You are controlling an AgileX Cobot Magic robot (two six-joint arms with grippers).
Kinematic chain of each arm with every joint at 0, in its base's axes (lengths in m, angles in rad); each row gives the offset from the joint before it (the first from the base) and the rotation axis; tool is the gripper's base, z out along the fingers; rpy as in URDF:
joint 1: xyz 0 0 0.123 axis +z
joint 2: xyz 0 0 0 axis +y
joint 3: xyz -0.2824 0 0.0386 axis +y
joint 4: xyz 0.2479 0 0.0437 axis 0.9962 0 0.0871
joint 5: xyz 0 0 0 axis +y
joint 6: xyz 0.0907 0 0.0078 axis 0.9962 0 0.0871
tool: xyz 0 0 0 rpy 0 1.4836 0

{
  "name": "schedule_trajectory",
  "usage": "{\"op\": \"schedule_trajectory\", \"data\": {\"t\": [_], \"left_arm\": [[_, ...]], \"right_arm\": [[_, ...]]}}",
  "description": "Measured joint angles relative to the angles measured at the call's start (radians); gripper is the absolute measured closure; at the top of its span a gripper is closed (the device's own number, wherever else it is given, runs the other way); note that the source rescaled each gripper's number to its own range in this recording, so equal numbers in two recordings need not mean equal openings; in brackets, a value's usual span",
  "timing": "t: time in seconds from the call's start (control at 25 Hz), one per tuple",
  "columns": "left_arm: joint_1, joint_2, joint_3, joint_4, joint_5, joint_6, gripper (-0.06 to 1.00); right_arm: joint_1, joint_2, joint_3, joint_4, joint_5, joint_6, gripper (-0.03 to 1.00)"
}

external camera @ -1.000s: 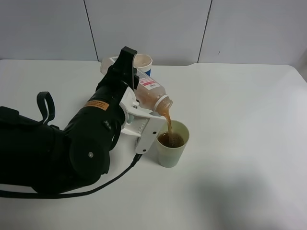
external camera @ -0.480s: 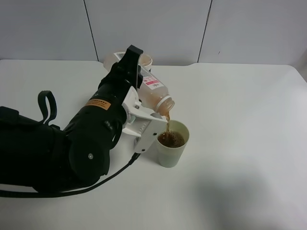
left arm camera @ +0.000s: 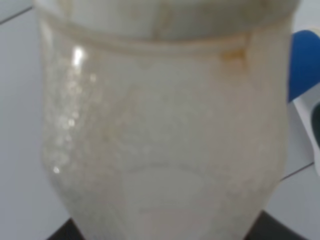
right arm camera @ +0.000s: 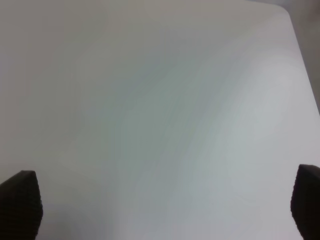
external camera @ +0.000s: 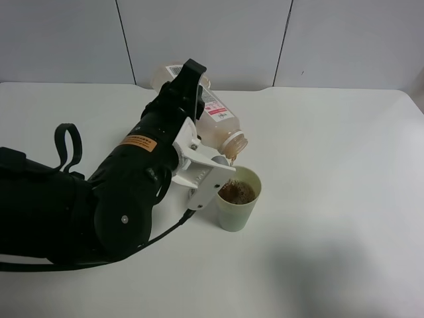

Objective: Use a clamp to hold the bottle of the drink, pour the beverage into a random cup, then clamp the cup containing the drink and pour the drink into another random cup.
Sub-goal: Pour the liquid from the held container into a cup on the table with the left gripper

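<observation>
My left gripper (external camera: 202, 147) is shut on the drink bottle (external camera: 215, 122), a clear plastic bottle with a white and red label. The bottle is tilted mouth-down over the pale green cup (external camera: 237, 202), which stands on the table and holds brown drink. Only a thin drip hangs at the bottle's mouth. In the left wrist view the bottle (left arm camera: 165, 130) fills the frame and looks nearly drained. A blue and white cup (left arm camera: 305, 65) shows beside it, and in the high view it is mostly hidden behind the bottle and my gripper. My right gripper (right arm camera: 160, 205) is open over bare table.
The white table (external camera: 331, 165) stretches to the right of the green cup. My black left arm (external camera: 99, 199) and its cable cover the left front of the table. A grey panelled wall (external camera: 265, 40) stands behind the table.
The bottle has been lifted and its mouth has risen a little to the right. The brown stream into the green cup has thinned to a drip. The drink level in the cup is higher.
</observation>
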Motion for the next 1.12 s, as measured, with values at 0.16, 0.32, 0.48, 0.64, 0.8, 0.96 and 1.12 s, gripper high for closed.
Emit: {"op": "schedule_trajectory", "data": {"t": [0.16, 0.32, 0.48, 0.64, 0.8, 0.96, 1.12], "left_arm": [[0.001, 0.0, 0.0, 0.02, -0.001, 0.003, 0.94], [0.001, 0.0, 0.0, 0.037, -0.009, 0.012, 0.94], [0.001, 0.0, 0.0, 0.048, -0.009, 0.016, 0.94], [0.001, 0.0, 0.0, 0.05, -0.009, 0.014, 0.94], [0.001, 0.0, 0.0, 0.046, -0.009, -0.027, 0.94], [0.001, 0.0, 0.0, 0.009, 0.017, -0.108, 0.94], [0.011, 0.0, 0.0, -0.035, 0.054, -0.224, 0.94]], "right_arm": [[0.0, 0.0, 0.0, 0.0, 0.0, 0.0, -0.03], [0.0, 0.0, 0.0, 0.0, 0.0, 0.0, -0.03], [0.0, 0.0, 0.0, 0.0, 0.0, 0.0, -0.03], [0.0, 0.0, 0.0, 0.0, 0.0, 0.0, -0.03], [0.0, 0.0, 0.0, 0.0, 0.0, 0.0, -0.03], [0.0, 0.0, 0.0, 0.0, 0.0, 0.0, -0.03], [0.0, 0.0, 0.0, 0.0, 0.0, 0.0, -0.03]]}}
